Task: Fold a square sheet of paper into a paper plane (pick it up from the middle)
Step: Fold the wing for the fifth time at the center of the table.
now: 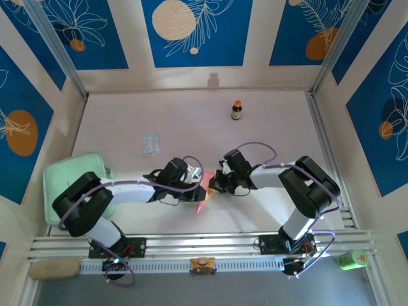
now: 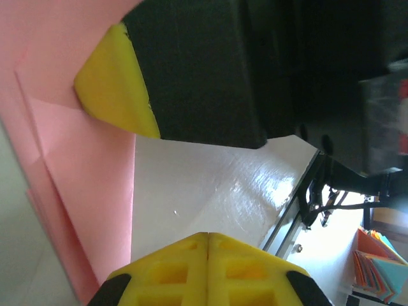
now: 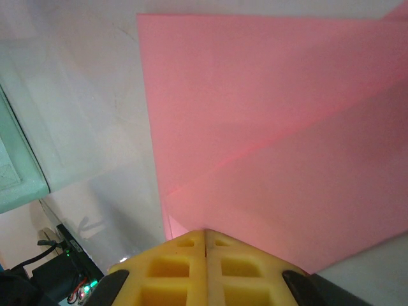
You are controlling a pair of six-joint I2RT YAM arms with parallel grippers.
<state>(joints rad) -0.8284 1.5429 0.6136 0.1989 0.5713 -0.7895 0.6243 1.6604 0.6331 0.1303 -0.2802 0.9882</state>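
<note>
Finds the sheet of paper (image 1: 202, 205) just below the centre of the overhead frame, salmon-pink, on the white table (image 1: 268, 127) where the two arm tips meet. Puts the left gripper (image 1: 199, 191) at its left side and the right gripper (image 1: 214, 185) at its right, the pair almost touching over it.

From the left wrist, shows yellow fingers pressed together at the bottom edge, only a hairline seam between them: clenched. Shows the pink paper down the left side of that frame, layered and creased diagonally, passing just beside those fingers. Cannot tell whether any of it sits pinched in the seam. Shows one yellow fingertip (image 2: 115, 89) of the right gripper, at the left end of its black body, set against the paper in the upper left.

From the right wrist, shows the same clenched look at bottom centre, seam closed. Shows paper spread over the upper right with one diagonal fold line, its lower part running behind the fingers. Cannot tell grip from mere pressing.

Elsewhere from above, finds a small brown bottle (image 1: 236, 110) at upper centre, a pale bluish packet (image 1: 150, 144) left of centre, a mint-green tray (image 1: 67, 172) at the left edge and a green can (image 1: 352, 258) at lower right.
</note>
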